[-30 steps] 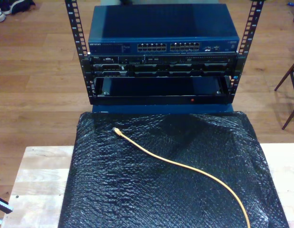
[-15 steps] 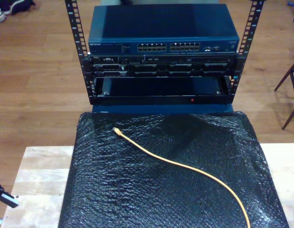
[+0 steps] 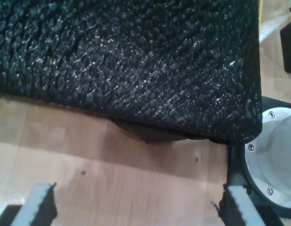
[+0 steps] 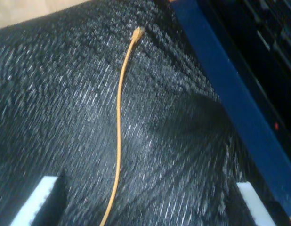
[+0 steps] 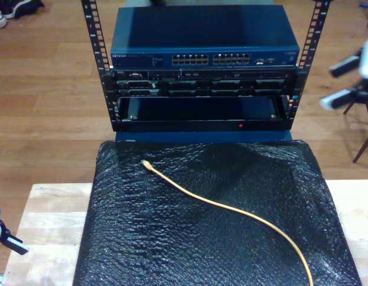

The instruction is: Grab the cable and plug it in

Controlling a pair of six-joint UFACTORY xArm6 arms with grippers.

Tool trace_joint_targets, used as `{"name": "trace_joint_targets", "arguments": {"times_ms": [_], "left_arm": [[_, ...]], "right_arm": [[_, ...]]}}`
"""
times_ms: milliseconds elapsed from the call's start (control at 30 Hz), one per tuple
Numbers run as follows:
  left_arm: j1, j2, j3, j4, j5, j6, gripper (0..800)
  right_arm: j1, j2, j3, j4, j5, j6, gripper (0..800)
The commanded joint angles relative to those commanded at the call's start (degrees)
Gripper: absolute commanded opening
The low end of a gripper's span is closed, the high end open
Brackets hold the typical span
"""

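Note:
The yellow-orange cable (image 5: 231, 208) lies loose across the black mat (image 5: 172, 250). Its small plug (image 5: 145, 162) points toward the rack, and its other end runs off the exterior view's bottom right. The cable (image 4: 119, 117) and plug (image 4: 138, 33) also show in the second wrist view, far ahead of my second gripper (image 4: 148, 183), which is open and holds nothing. That gripper (image 5: 345, 80) is a blurred shape high at the exterior view's right edge. My first gripper (image 3: 138, 197) is open over bare wood beside the mat's edge (image 3: 136, 70).
A blue network switch (image 5: 142, 44) with rows of ports (image 5: 211, 59) sits atop a black rack (image 5: 202, 113) behind the mat. The wooden table (image 5: 47, 208) flanks the mat. Part of an arm (image 5: 6, 239) is at the exterior view's lower left. A round robot base (image 3: 277, 155) is nearby.
A gripper has swung into the exterior view's right edge. The arm part at the lower left has crept up and inward. The cable has not moved.

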Motion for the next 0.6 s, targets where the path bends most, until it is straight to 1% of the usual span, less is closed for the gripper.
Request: {"name": "trace_joint_targets", "arguments": {"times_ms": [100, 233, 433, 600], "left_arm": [[0.1, -0.3, 0.0, 0.0, 0.1, 0.0, 800], [0.1, -0.4, 0.1, 0.0, 0.1, 0.0, 800], [0.1, -0.5, 0.7, 0.0, 0.0, 0.1, 800], [0.1, -0.4, 0.8, 0.0, 0.0, 0.1, 800]], "right_arm": [[3.1, 1.2, -1.3, -1.1, -0.9, 2.1, 793], [7.7, 2.1, -1.8, -3.1, -4.7, 5.7, 793], [16.0, 4.9, -4.0, -10.5, -7.0, 14.0, 793], [23.4, 9.1, -7.9, -17.0, -7.0, 20.4, 796]]}}
